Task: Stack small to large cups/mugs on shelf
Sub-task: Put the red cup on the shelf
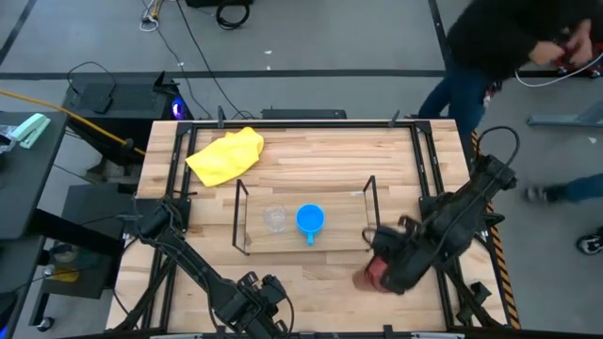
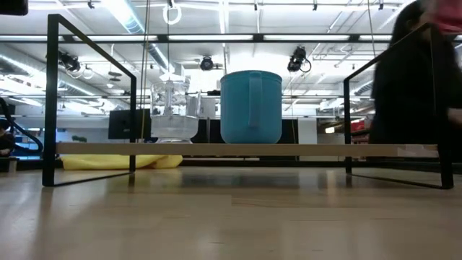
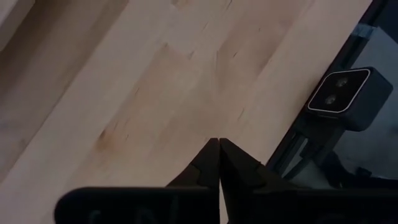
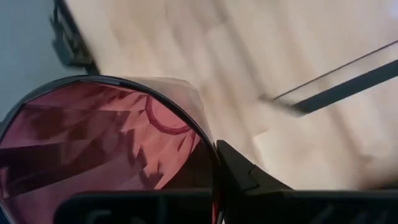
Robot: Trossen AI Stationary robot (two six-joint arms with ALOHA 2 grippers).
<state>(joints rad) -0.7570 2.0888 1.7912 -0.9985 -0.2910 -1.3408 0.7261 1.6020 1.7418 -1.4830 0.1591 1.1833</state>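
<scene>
The black wire shelf stands mid-table. On its board stand the small clear cup and the blue mug, side by side. They also show in the low view, the clear cup and the blue mug, its handle toward the near edge. My right gripper is just off the shelf's right end frame, toward the near edge, shut on the dark red cup. My left gripper is shut and empty at the table's near edge. My right gripper holds the dark red cup at its rim. One finger lies against the outside of the wall. The other finger is hidden behind the cup and the gripper's body. The cup is clear of the table.
A yellow cloth lies at the table's far left. Black rails run along the table edges. A small camera sits at the near edge by my left gripper. A person in dark clothes stands beyond the far right corner.
</scene>
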